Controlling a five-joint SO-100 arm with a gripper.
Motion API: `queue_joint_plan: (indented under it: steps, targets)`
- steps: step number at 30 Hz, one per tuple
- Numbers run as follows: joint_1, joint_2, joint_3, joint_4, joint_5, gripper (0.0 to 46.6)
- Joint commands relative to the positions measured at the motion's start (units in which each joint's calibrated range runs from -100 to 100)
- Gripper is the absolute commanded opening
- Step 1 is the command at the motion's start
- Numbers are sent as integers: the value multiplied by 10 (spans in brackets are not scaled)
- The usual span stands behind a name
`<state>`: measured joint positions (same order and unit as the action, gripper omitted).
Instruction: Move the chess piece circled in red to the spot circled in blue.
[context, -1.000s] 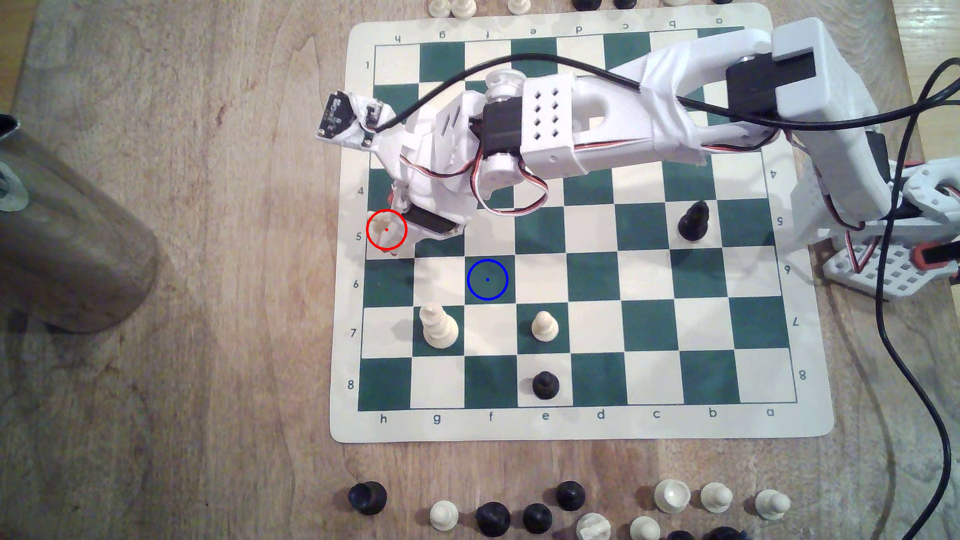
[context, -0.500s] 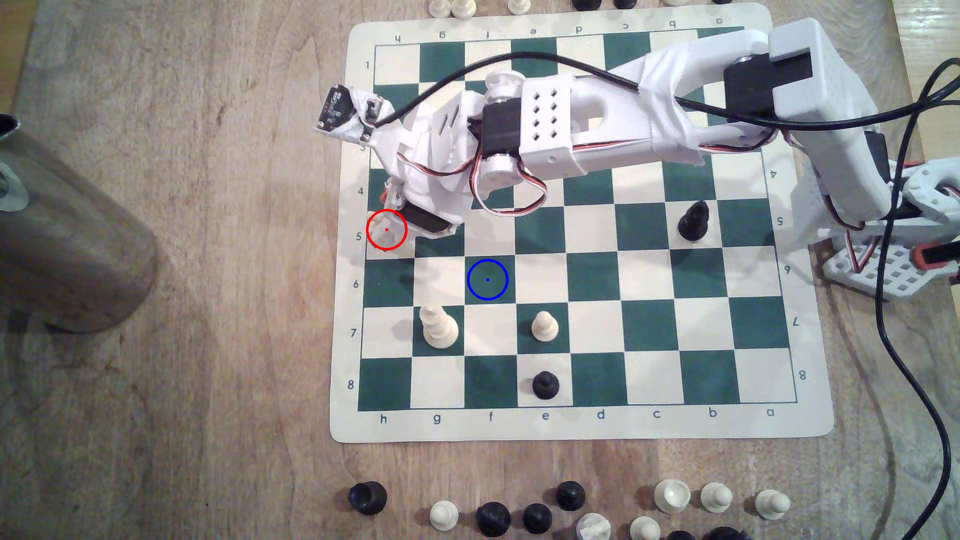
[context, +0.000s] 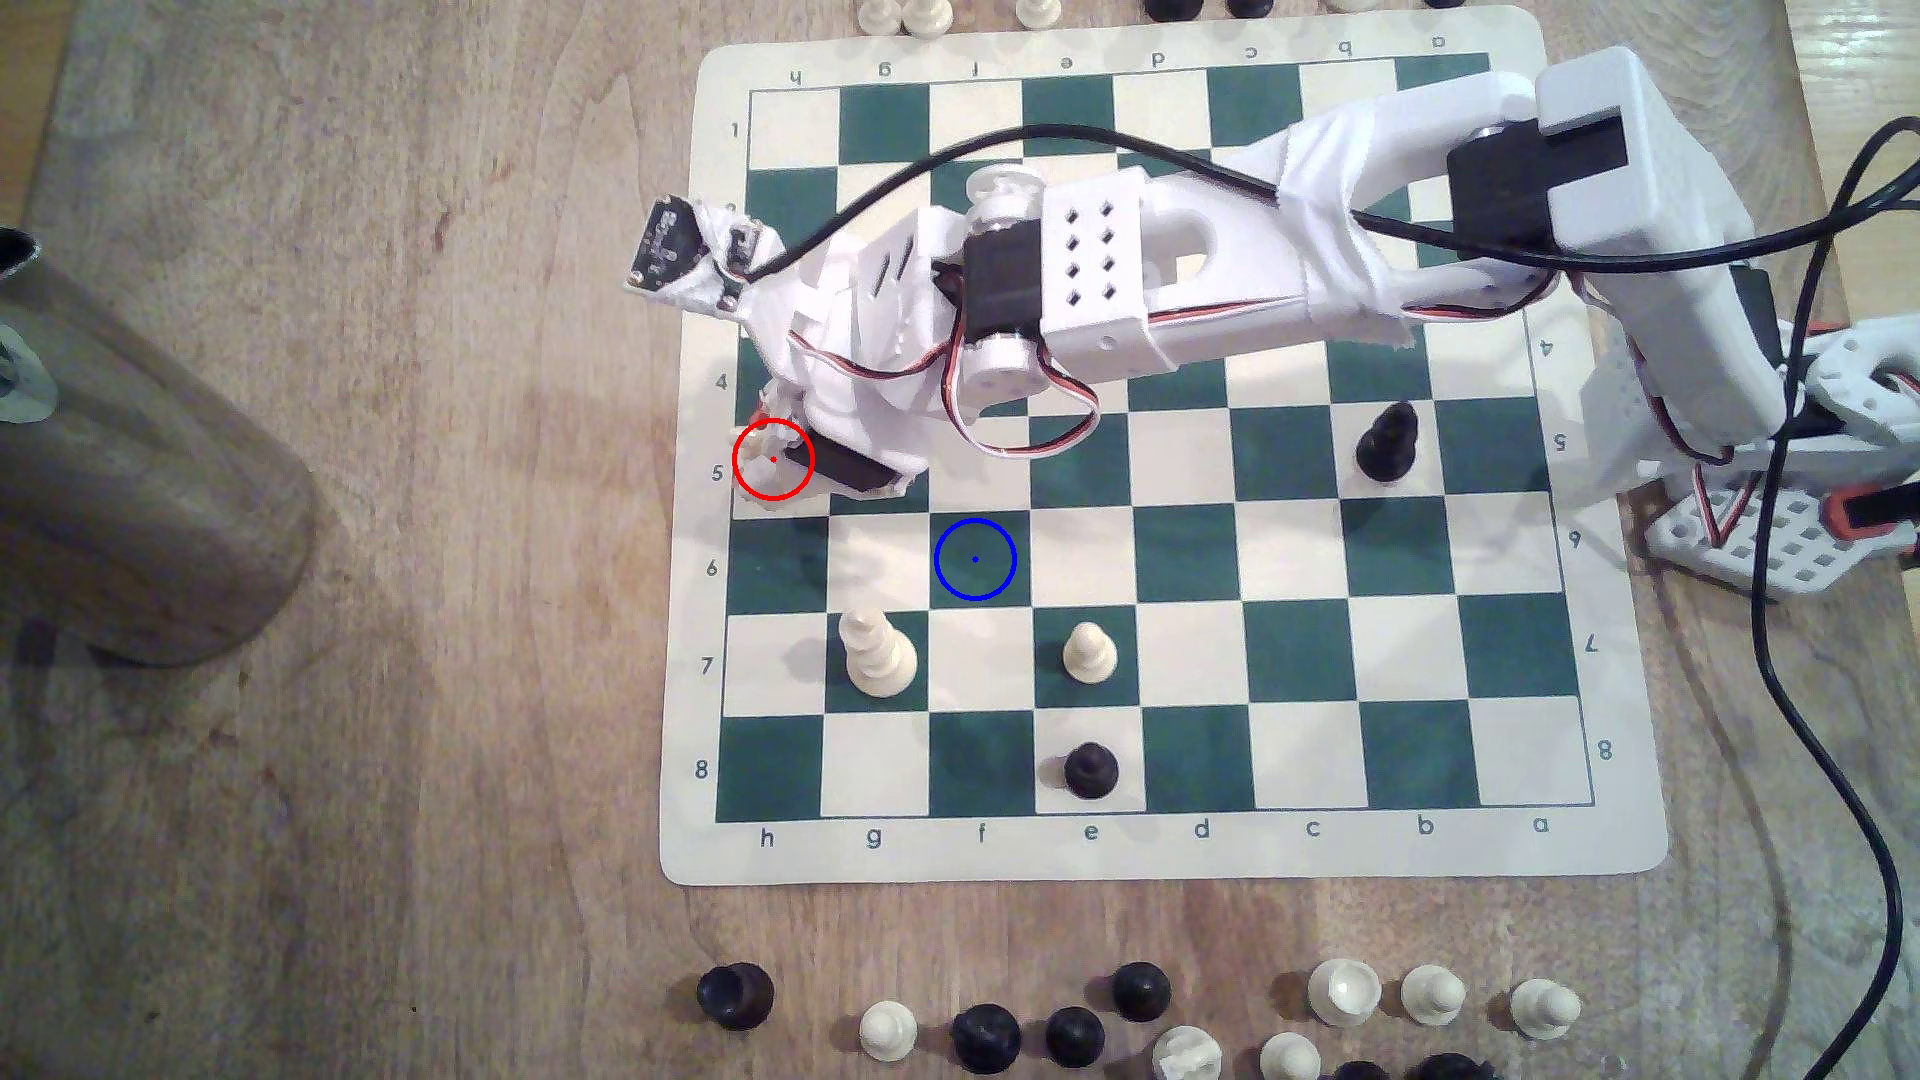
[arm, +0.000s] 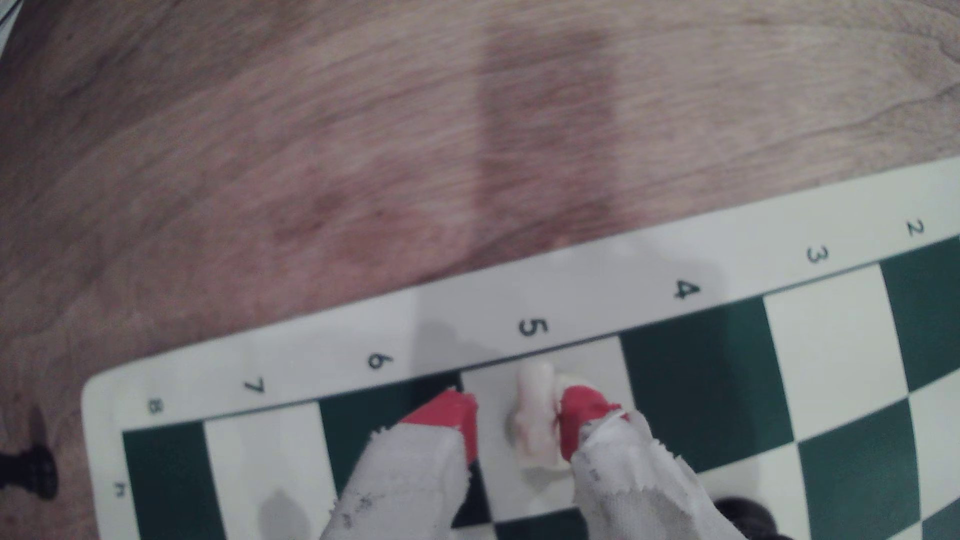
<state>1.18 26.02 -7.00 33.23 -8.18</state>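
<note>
Wood table (context: 416, 519) w/ green-and-cream chess mat (context: 1164, 852). White piece (arm: 535, 415) sits on the red-ringed edge square, row 5. Gripper (arm: 519, 423) is down around it, jaws apart: one red tip touching, the other w/ a gap. No grip or lift yet; blue-ringed square (context: 975, 559) is bare. Carry and drop remain.

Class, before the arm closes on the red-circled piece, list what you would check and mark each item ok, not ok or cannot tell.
1. Tool straddles the red-circled piece: ok.
2. Both red fingertips touch the piece: not ok, one stands apart.
3. Piece upright on its white square: cannot tell, blurred.
4. Blue-circled spot free of pieces: ok.
5. Tall white piece stands clear of a direct path to the blue-circled spot: ok.
</note>
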Motion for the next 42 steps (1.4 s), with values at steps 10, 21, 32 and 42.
queue_joint_plan:
  steps: [10,21,32,42]
  targets:
    - [2,-28,-47,-14,-4,2]
    - [13,-196,-2,26,-2,2]
    - [-40,-458,295,25,11,2]
    - [-50,-508,484,-54,17,2]
